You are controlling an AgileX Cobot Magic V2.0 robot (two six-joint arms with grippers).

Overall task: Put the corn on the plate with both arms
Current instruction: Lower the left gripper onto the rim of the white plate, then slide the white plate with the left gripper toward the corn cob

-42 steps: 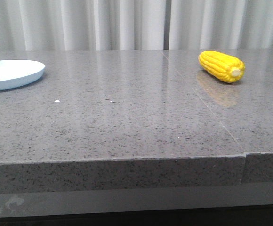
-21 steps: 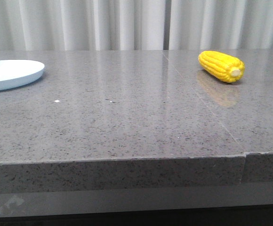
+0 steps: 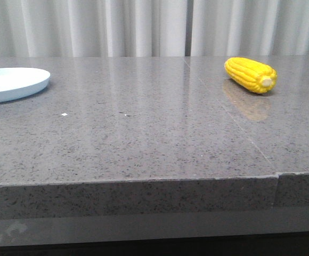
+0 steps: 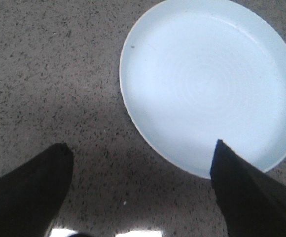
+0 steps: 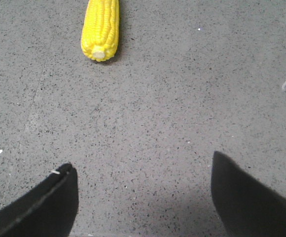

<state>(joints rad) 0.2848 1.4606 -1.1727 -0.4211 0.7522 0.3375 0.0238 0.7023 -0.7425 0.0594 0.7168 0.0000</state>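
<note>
The yellow corn [image 3: 251, 75] lies on the grey stone table at the far right, its pale stub end toward the front; it also shows in the right wrist view [image 5: 101, 28]. The pale blue plate [image 3: 10, 84] sits at the far left edge and is empty; it fills much of the left wrist view [image 4: 207, 84]. My left gripper [image 4: 140, 148] is open and empty above the table beside the plate's rim. My right gripper [image 5: 140, 165] is open and empty over bare table, well short of the corn. Neither arm shows in the front view.
The grey speckled table [image 3: 144, 133] has a seam [image 3: 240, 128] running front to back near the corn and a front edge [image 3: 133, 184]. White curtains [image 3: 144, 26] hang behind the table.
</note>
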